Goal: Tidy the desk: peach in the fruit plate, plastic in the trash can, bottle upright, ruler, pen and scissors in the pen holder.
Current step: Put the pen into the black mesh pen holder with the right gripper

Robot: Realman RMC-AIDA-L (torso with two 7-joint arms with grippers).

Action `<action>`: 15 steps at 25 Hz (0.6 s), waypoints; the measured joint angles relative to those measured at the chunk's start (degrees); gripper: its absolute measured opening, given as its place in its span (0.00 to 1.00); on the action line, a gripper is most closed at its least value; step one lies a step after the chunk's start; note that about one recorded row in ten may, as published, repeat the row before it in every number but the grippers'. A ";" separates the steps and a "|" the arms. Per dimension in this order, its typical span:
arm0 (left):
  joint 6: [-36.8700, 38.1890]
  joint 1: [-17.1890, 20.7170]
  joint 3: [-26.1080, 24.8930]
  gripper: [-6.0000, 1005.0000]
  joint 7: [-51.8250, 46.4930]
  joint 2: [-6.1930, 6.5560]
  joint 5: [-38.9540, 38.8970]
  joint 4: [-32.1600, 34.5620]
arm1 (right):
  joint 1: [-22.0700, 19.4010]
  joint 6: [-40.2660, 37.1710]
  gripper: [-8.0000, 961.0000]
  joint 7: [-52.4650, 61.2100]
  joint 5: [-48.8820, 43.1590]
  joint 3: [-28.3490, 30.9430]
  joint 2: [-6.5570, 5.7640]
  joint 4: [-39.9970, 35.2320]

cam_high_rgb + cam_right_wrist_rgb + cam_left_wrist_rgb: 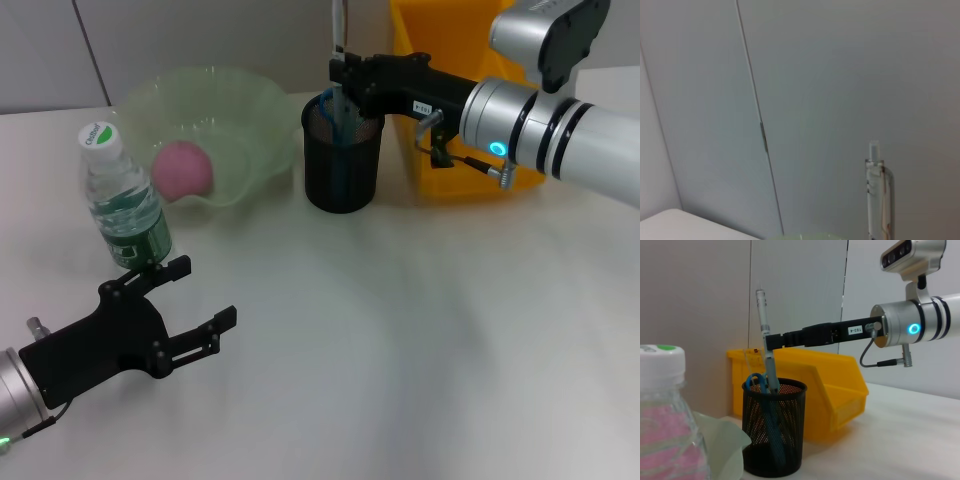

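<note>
Head view: right hand (340,90) grips the pen (339,45) upright over the pen holder (342,152); left hand (190,305) gapes beside the bottle (122,197)

Pink peach (183,168) in green fruit plate (240,110), bottle (122,200) upright, pen (766,345) upright over black mesh pen holder (341,170)

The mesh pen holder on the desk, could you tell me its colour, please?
The mesh pen holder is black, clearest in the left wrist view.

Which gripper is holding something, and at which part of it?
The right gripper holds the pen near its middle, upright over the pen holder. The left gripper is open and holds nothing.
</note>
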 joint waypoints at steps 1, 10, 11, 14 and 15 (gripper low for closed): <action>0.00 0.00 0.00 0.86 0.00 0.00 0.00 0.00 | 0.10 0.06 0.13 -0.23 0.01 -0.01 0.00 0.18; 0.76 0.17 -0.06 0.86 -0.12 0.17 0.19 0.00 | -0.32 -0.08 0.24 -0.50 0.07 -0.01 0.05 0.49; 1.22 0.17 -0.21 0.86 -0.14 0.22 0.25 0.00 | -0.41 -0.15 0.26 -0.50 0.07 0.08 0.05 0.51; 1.34 0.17 -0.25 0.86 -0.15 0.26 0.26 0.00 | -0.61 -0.31 0.32 -0.51 0.07 0.35 0.05 0.55; 1.45 0.17 -0.26 0.86 -0.14 0.26 0.26 0.00 | -0.64 -0.40 0.33 -0.51 0.07 0.41 0.05 0.56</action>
